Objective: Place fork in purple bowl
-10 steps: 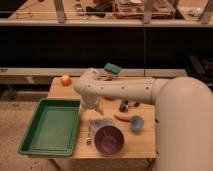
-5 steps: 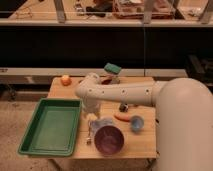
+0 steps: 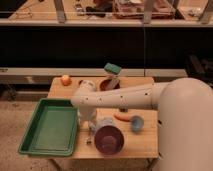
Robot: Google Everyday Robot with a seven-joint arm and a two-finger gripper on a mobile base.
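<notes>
Several things stand on the wooden table [image 3: 57, 90] that I am watching from my station. The white arm [image 3: 125, 97] comes in from the right, bends over the middle of the table and goes down. Its claw [image 3: 89, 128] hangs low between the green tray [image 3: 47, 127] and the purple bowl [image 3: 109, 140], well back from the front edge of the table. The claw is partly open.

Right under the claw I see a thin silvery piece, which I take for the fork [image 3: 89, 140]. It is just beside the left rim of the purple bowl and outside of it. I cannot say if it touches the table or the claw. I see nothing lying inside the purple bowl.

To the right of the purple bowl is a small light-blue bowl [image 3: 136, 122], and a long orange thing [image 3: 122, 117] lies just beside it, just in front of the arm. At the back of the table a reddish-brown bowl [image 3: 106, 85] stands with a green block [image 3: 112, 68] raised above it. A round orange fruit [image 3: 66, 79] sits near the back left corner, well apart from the rest.
</notes>
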